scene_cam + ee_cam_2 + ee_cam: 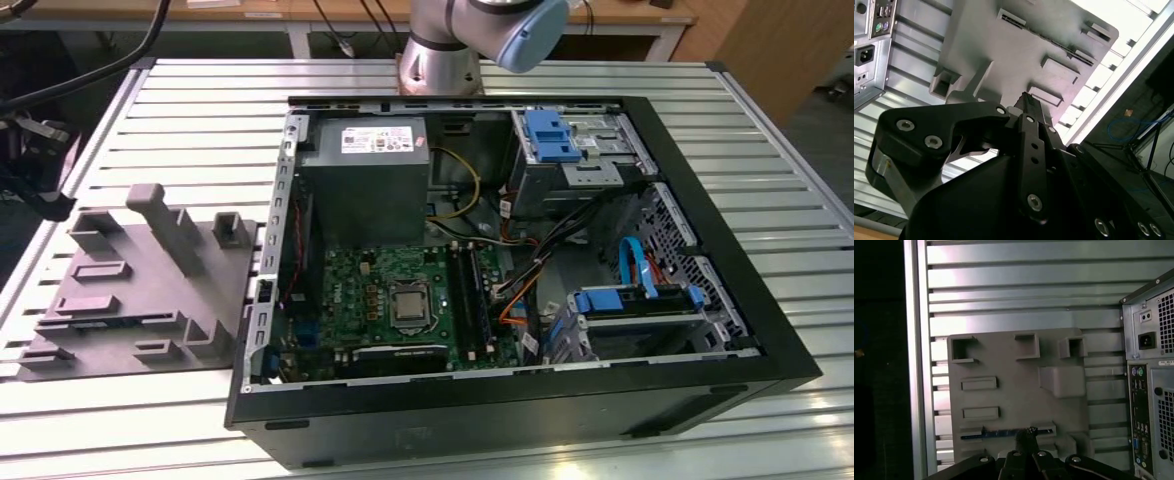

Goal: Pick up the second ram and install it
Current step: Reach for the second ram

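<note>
The second ram (996, 433) is a thin dark blue strip standing on edge in a long slot of the grey holder block (1019, 400), at the block's edge nearest my gripper in the first wrist view. My gripper (1026, 436) hangs well above that slot, its black fingertips drawn together into one point with nothing between them. In the second wrist view the gripper (1026, 100) points down at the same holder block (1004, 50). In the exterior view the holder block (134, 290) lies on the table at the left of the open computer case (534, 410).
Inside the case lie the green motherboard (387, 290) with black memory slots (467, 290), a grey power-supply box (363, 180) and blue drive brackets (641, 300). The case's rear panel (1154, 390) stands beside the holder block. The slatted metal table (747, 120) ends close to the block.
</note>
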Controlling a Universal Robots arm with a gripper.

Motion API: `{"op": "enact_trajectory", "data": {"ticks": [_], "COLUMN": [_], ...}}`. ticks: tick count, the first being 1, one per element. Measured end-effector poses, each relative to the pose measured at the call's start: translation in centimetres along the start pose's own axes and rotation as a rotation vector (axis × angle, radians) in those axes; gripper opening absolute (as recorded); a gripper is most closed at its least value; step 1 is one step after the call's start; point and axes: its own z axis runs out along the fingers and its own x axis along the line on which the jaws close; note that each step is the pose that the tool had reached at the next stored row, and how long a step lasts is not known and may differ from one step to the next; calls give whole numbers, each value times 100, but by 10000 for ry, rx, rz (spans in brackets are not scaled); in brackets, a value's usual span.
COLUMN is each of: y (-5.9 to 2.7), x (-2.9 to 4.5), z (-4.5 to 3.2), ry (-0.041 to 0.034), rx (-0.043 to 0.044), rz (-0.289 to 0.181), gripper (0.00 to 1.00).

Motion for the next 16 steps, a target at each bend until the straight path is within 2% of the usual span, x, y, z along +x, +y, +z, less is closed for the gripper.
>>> {"op": "enact_trajectory", "data": {"ticks": [16], "y": [-173], "x": [109], "z": [129], "ry": [1], "rx": [2], "rz": [0], "gripper": [10]}}
